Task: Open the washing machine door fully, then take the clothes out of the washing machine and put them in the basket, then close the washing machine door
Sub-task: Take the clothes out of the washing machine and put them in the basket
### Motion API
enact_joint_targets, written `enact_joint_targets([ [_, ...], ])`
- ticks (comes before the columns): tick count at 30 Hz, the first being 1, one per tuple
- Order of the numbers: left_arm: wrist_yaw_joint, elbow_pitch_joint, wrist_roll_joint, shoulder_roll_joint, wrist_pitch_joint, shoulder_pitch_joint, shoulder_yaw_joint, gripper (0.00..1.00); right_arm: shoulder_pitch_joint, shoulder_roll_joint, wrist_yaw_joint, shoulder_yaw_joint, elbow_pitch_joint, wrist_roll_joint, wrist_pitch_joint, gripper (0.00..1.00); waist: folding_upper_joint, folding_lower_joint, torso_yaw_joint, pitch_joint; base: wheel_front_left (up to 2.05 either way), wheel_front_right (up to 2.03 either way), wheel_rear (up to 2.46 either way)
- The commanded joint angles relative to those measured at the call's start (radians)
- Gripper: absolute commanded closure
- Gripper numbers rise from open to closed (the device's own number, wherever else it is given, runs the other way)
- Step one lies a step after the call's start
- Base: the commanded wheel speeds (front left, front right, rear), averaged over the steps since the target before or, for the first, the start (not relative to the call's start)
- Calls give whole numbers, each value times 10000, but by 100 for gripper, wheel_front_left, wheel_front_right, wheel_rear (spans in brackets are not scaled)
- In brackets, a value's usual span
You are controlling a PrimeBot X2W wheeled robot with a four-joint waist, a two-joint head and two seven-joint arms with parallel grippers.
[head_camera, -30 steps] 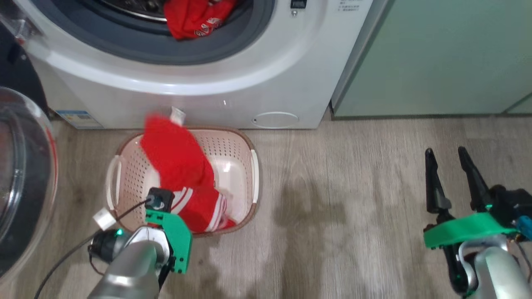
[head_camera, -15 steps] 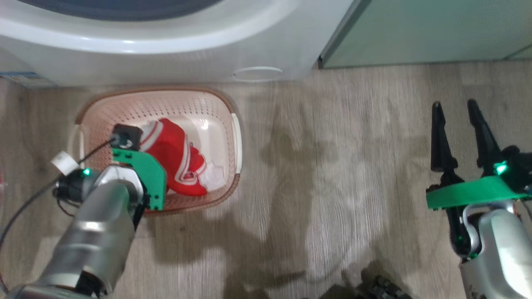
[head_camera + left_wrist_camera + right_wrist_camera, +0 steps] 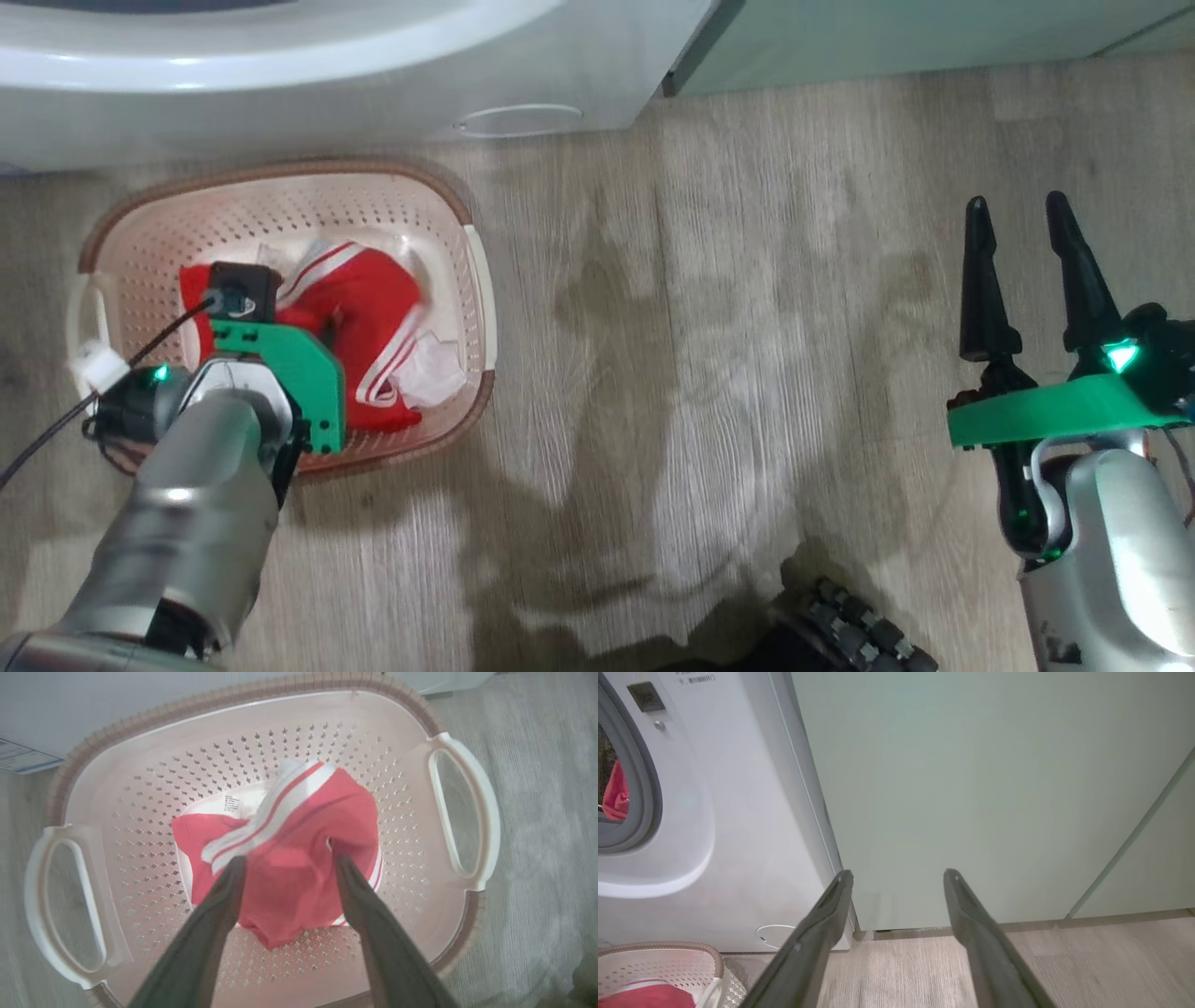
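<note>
Where the floor (image 3: 747,373) meets the washing machine (image 3: 327,103) at the left, item one: the basket (image 3: 280,170), just beside the machine's front; long axis parallel with that front, white handles at the two short ends.

Contents: the clothes (image 3: 299,882), one red garment with white stripes, bunched near the middle of the basket's floor; no clear long axis of its own; its striped band slants from low left to high right in the left wrist view.

Left tool (image 3: 290,861): above the basket, pointing down into it; fingers spread wide either side of the heap, tips at the fabric, nothing clamped between them.

Second red garment (image 3: 616,793): inside the drum, behind the grey seal.

Right tool (image 3: 1016,210): over bare floor, well apart from the basket; fingers wide, empty, pointing toward the pale green cabinet (image 3: 971,788).

Hazards, judged: fabric may snag on a fingertip as the left arm lifts, dragging the garment back over the rim; a low fingertip could catch a perforation and shift the light basket; the second garment could miss if the basket moves.
</note>
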Motion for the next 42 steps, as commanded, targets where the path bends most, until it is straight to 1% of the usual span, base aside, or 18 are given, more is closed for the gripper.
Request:
enact_joint_targets([
  [1, 19, -89, -92, 299, -175, 167, 183, 0, 65, -7, -7, 94, -257, 27, -92, 0, 0, 0, 18, -184, 0, 0, 0],
  [4, 91, -84, -162, 234, -746, 356, 207, 0, 176, 26, -7, 84, -194, 27, -92, 0, 0, 0, 100, -640, 0, 0, 0],
  [6, 64, -82, -243, 161, -1227, 457, 247, 0, 287, 20, -7, 77, -148, 24, -92, 0, 0, 0, 190, -997, 0, 0, 0],
  [10, -144, -132, -524, 48, -1835, 704, 435, 0, 559, -44, -7, 85, -49, 10, -92, 0, 0, 0, 404, -1807, 0, 0, 0],
  [14, -366, -494, -718, 97, -2046, 1102, 599, 0, 848, -91, -7, 136, 49, 16, -92, 0, 0, 0, 555, -2622, 0, 0, 0],
  [19, -482, -2171, -801, 417, -2064, 2032, 1085, 0, 1159, -59, -7, 238, 138, 48, -92, 0, 0, 0, 596, -3469, 0, 0, 0],
  [23, -475, -3479, -735, 524, -2066, 2842, 1645, 0, 1401, -33, -7, 286, 203, 48, -92, 0, 0, 0, 657, -3974, 0, 0, 0],
  [24, -487, -4050, -663, 507, -2066, 3218, 1895, 0, 1538, -31, -7, 299, 232, 52, -92, 0, 0, 0, 698, -4212, 0, 0, 0],
  [29, -471, -5410, -465, 409, -2067, 4341, 2649, 0, 1889, -16, -7, 265, 258, 93, -92, 0, 0, 0, 653, -4848, 0, 0, 0],
  [33, -466, -6347, -253, 205, -2067, 5186, 3146, 0, 2185, -27, -7, 185, 278, 98, -92, 0, 0, 0, 676, -5227, 0, 0, 0],
  [37, -498, -7037, -56, -8, -2067, 5796, 3455, 0, 2455, -37, -7, 82, 270, 82, -92, 0, 0, 0, 811, -5473, 0, 0, 0],
  [42, -558, -7437, 151, -176, -2068, 6107, 3574, 0, 2592, -28, -7, 23, 235, 82, -92, 0, 0, 0, 1032, -5537, 0, 0, 0],
])
